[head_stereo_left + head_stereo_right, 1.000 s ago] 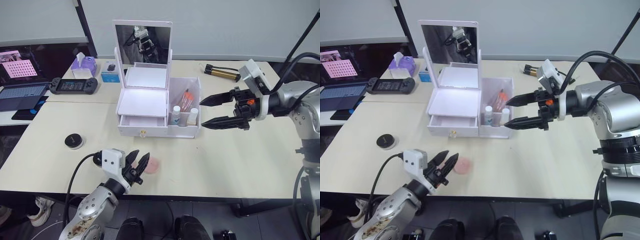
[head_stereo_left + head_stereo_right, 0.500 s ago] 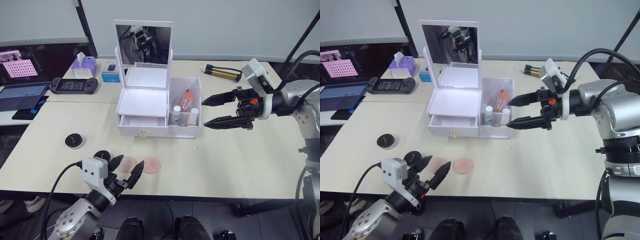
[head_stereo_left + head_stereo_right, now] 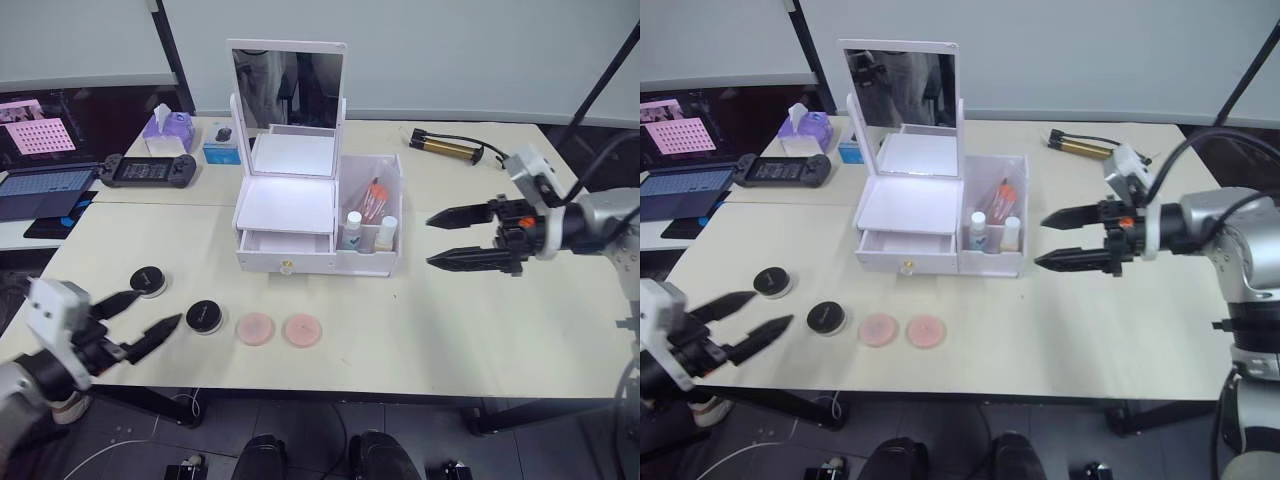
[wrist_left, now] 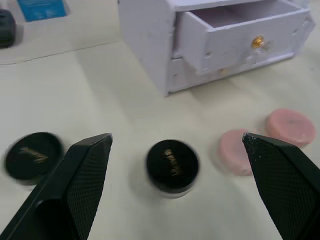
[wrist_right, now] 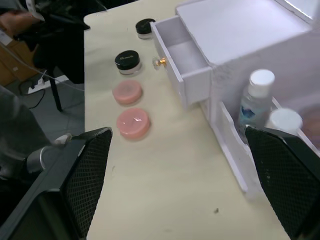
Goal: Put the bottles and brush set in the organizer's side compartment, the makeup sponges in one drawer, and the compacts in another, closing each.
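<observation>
1. The left gripper [image 3: 143, 314] is hovering off the table's front-left edge, fingers spread wide, holding nothing.
2. The right gripper [image 3: 443, 236] is hanging right of the organizer [image 3: 318, 215], fingers splayed, empty.
3. Two compacts [image 3: 204, 316] and two pink sponges [image 3: 301, 330] are lying before the open drawer [image 3: 285, 244].
4. Bottles [image 3: 352, 229] are standing in the side compartment.

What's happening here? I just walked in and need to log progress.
Neither gripper holds anything: the left gripper and right gripper both hover open. The bottles stand in the organizer's side compartment. One drawer is open. Two pink sponges and two black compacts lie on the table.
</observation>
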### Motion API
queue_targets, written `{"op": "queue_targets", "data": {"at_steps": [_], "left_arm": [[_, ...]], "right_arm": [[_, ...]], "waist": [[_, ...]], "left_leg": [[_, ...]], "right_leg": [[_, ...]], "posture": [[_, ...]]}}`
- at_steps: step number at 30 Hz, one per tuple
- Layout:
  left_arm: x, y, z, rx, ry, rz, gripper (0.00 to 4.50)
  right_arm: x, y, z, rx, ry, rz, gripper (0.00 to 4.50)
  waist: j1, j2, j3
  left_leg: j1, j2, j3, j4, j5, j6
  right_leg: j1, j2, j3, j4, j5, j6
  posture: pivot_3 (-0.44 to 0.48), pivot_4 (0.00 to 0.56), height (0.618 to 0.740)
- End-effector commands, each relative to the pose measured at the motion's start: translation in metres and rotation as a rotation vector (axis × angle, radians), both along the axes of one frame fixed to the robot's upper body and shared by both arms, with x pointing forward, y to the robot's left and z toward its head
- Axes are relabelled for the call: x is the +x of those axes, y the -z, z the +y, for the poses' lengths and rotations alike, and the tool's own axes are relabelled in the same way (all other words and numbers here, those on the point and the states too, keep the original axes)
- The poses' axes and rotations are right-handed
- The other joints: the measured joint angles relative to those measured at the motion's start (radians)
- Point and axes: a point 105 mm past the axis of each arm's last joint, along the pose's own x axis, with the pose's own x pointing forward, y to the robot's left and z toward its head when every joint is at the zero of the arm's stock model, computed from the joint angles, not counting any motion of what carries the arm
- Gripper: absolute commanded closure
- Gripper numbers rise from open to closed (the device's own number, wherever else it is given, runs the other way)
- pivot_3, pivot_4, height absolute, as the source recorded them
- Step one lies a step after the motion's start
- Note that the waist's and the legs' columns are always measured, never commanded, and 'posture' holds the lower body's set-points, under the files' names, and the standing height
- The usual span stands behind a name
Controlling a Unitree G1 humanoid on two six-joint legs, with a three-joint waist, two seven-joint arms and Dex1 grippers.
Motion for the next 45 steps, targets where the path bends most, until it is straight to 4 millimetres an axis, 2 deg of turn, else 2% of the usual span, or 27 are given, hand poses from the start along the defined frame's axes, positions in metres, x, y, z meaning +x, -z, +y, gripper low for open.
{"op": "queue_targets", "data": {"at_steps": [1,5,8,13,16,20,23,28,33,40,45], "left_arm": [[-0.001,-0.024,0.043,0.098,-0.073,-0.046,0.01],[-0.004,-0.036,0.082,0.148,-0.154,-0.039,0.01],[-0.004,-0.042,0.097,0.167,-0.179,-0.042,0.01],[0.001,-0.050,0.100,0.185,-0.166,-0.057,0.01],[0.002,-0.052,0.100,0.187,-0.161,-0.063,0.01],[0.005,-0.057,0.090,0.176,-0.128,-0.074,0.01],[0.006,-0.058,0.077,0.164,-0.080,-0.065,0.01],[0.005,-0.062,0.042,0.139,0.047,-0.040,0.01],[0.002,-0.062,0.001,0.109,0.190,0.005,0.01],[-0.005,-0.049,-0.066,0.134,0.438,0.077,0.01],[0.004,-0.048,-0.091,0.092,0.498,0.060,0.01]], "right_arm": [[0.011,0.002,-0.036,0.013,0.140,-0.046,0.00],[0.031,0.019,-0.074,0.019,0.312,-0.072,0.00],[0.040,0.025,-0.087,0.033,0.366,-0.096,0.00],[0.043,0.034,-0.090,0.015,0.365,-0.127,0.00],[0.042,0.030,-0.087,0.029,0.344,-0.125,0.00],[0.038,0.023,-0.079,0.029,0.291,-0.125,0.00],[0.033,0.017,-0.066,0.026,0.223,-0.110,0.00],[0.025,0.005,-0.041,0.031,0.129,-0.101,0.00],[0.013,-0.009,-0.014,0.025,0.018,-0.092,0.00],[-0.004,-0.029,0.018,0.017,-0.115,-0.116,0.00],[-0.013,-0.035,0.034,0.002,-0.132,-0.135,0.00]], "waist": [[-0.001,0.000,0.000],[-0.003,0.000,0.001],[-0.008,0.001,0.001],[-0.015,0.002,0.001],[-0.016,0.002,0.001],[-0.021,0.002,0.001],[-0.022,0.002,0.001],[-0.021,0.002,0.001],[-0.021,0.002,0.001],[-0.019,0.002,0.001],[-0.018,0.002,0.001]], "left_leg": [[0.000,0.000,0.000,0.000,0.000,0.000],[0.001,0.001,0.003,-0.001,0.000,0.000],[0.001,0.001,0.003,-0.001,0.000,0.000],[0.001,0.001,0.004,-0.002,0.000,0.000],[0.001,0.002,0.004,-0.002,0.000,0.000],[0.001,0.002,0.004,-0.002,0.000,-0.001],[0.001,0.002,0.004,-0.002,0.000,-0.001],[0.001,0.002,0.004,-0.002,0.000,-0.001],[0.001,0.002,0.004,-0.002,0.000,-0.001],[0.001,0.002,0.003,-0.002,0.000,-0.001],[0.002,0.001,0.003,-0.002,0.000,-0.001]], "right_leg": [[0.000,0.000,0.000,0.000,0.000,0.000],[-0.001,0.000,0.000,0.000,0.000,-0.001],[-0.002,0.000,0.000,0.001,-0.001,-0.002],[-0.002,0.000,0.000,0.002,-0.001,-0.002],[-0.002,-0.001,0.000,0.002,-0.001,-0.002],[-0.001,-0.001,0.000,0.002,-0.001,-0.002],[-0.002,-0.001,0.000,0.003,-0.001,-0.002],[-0.001,-0.001,0.000,0.003,-0.001,-0.002],[-0.001,-0.001,0.000,0.003,-0.001,-0.002],[-0.001,0.000,0.001,0.003,-0.001,-0.002],[0.000,0.000,0.001,0.003,-0.001,-0.002]], "posture": [[0.000,0.150,0.689],[0.000,0.150,0.689],[0.000,0.150,0.689],[0.000,0.150,0.689],[0.000,0.150,0.689],[0.000,0.150,0.689],[0.000,0.150,0.689],[0.000,0.150,0.689],[0.000,0.150,0.689],[0.000,0.150,0.689],[0.000,0.150,0.689]]}}
